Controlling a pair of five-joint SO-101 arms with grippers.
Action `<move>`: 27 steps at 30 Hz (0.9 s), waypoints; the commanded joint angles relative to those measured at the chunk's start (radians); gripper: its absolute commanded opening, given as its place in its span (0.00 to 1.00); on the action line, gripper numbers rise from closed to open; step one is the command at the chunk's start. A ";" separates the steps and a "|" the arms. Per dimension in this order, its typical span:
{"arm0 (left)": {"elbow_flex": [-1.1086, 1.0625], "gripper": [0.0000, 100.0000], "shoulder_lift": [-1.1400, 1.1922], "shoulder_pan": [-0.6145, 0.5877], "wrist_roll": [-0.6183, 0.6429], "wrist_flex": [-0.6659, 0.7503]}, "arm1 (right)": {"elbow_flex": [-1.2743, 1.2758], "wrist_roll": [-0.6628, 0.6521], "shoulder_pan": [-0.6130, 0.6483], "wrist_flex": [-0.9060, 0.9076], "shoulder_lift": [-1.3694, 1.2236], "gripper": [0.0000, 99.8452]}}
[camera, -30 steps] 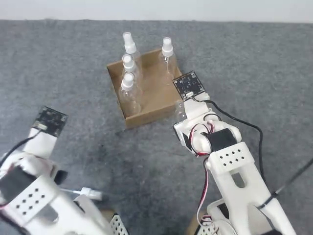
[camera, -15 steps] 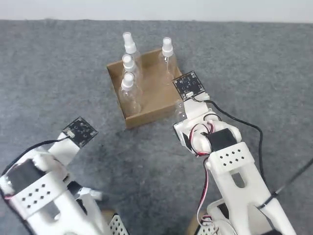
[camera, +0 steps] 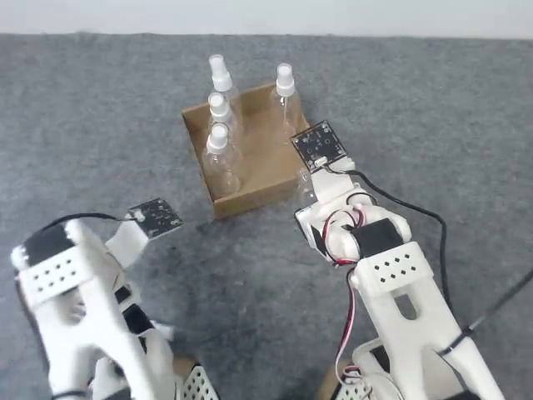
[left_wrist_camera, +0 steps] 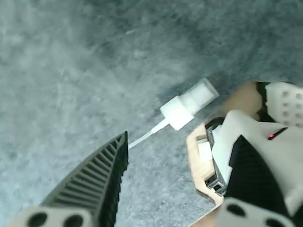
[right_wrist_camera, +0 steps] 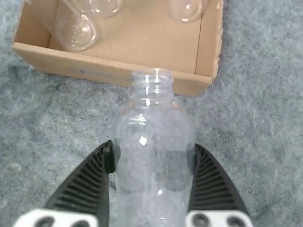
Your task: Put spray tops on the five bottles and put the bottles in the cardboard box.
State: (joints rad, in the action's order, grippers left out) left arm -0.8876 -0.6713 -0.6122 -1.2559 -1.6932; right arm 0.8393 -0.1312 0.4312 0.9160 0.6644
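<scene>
Spray top (left_wrist_camera: 187,106), the last one unfitted, lies on its side on the grey carpet (camera: 100,108) as the left gripper (left_wrist_camera: 182,142) hangs over it, jaws spread wide with nothing between them. Over the past second the left arm (camera: 75,283) has swung in from the table's edge toward the centre, bringing its jaws above the part; the right arm has not moved. The right gripper (right_wrist_camera: 154,150) is clamped around the body of the uncapped bottle (right_wrist_camera: 154,118), held upright just outside the near wall of the cardboard box (camera: 250,198), where four capped bottles (camera: 218,142) already stand. By the look of it, one pickup and one fitting remain before the fifth bottle can join them. From overhead the right arm's wrist covers most of the held bottle and the left arm hides much of the spray top. In the left wrist view the top's thin tube runs out of sight behind a finger (left_wrist_camera: 102,179).
</scene>
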 commanded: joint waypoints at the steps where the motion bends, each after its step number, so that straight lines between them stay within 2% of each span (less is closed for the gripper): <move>1: 0.010 0.30 0.094 0.043 -0.008 0.028 | -0.008 -0.018 -0.016 -0.022 0.039 0.07; 18: -0.165 0.30 0.324 0.054 0.000 0.341 | -0.008 -0.018 -0.016 -0.022 0.039 0.07; 22: -0.176 0.26 0.322 0.055 0.092 0.368 | -0.008 -0.018 -0.016 -0.022 0.039 0.07; 27: -0.177 0.23 0.322 0.052 0.114 0.390 | -0.008 -0.018 -0.016 -0.022 0.039 0.07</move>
State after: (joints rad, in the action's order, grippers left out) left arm -1.0687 -0.3491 -0.5646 -1.1807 -1.3218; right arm 0.8393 -0.1358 0.4312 0.9145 0.6644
